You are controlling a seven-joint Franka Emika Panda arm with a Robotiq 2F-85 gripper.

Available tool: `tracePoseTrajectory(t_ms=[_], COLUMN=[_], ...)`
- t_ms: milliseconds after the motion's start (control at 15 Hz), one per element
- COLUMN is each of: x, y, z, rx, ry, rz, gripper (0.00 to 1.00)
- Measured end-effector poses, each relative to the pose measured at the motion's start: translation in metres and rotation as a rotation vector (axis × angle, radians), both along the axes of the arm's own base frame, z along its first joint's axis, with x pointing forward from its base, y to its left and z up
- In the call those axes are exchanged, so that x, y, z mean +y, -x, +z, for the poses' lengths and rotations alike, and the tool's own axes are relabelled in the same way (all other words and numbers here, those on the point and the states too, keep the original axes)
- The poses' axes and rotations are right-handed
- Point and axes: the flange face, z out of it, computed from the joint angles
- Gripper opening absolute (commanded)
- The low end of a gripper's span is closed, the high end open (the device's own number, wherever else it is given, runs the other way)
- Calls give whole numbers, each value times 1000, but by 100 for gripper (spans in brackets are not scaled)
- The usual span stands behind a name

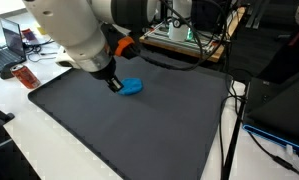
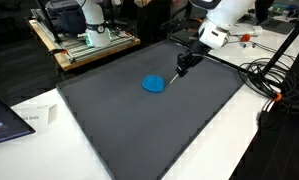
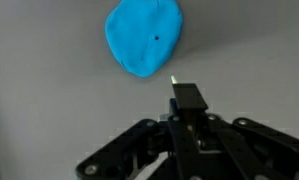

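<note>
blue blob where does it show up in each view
exterior view: blue blob upper middle, just right of the shut jaws
exterior view: blue blob near centre, lower left of the jaws
wrist view: blue blob top centre, above the jaws
shared landmark: the dark mat beneath it in every view

The room light is soft and even. My arm [image 1: 74,35] is bright on top and shaded beneath, so the light comes from above. No hard shadows fall anywhere. In the wrist view my gripper [image 3: 186,97] is dark, its linkage bars and silver screws still clear, with the small bright tip of a thin stick showing beyond the fingertips. The blue lump [image 3: 142,38] just ahead of them is vivid but soft-edged, slightly out of focus. The mat [image 3: 49,90] around it reads as a pale, flat grey. In both exterior views that mat looks far darker and matte, without glare, while the white tabletop [image 1: 29,140] beyond it is nearly washed out. Both views are small and grainy.
</note>
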Motion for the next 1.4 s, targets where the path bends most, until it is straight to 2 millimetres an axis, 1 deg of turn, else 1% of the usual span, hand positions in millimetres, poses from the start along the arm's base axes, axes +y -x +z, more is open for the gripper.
tracePoseTrajectory(t_ms=[400, 733, 867, 1067, 1267, 1400], x=[-58, -116, -141, -172, -196, -210], y=[-5, -4, -2, 2, 8, 16], z=[1, 0, -1, -4, -10, -13], rx=[14, 7, -2, -29, -92, -138], ry=[-165, -321, -380, -464, -537, -586], rz=[-73, -131, -155, -167, -153, -148], gripper=[3, 3, 3, 3, 3, 3])
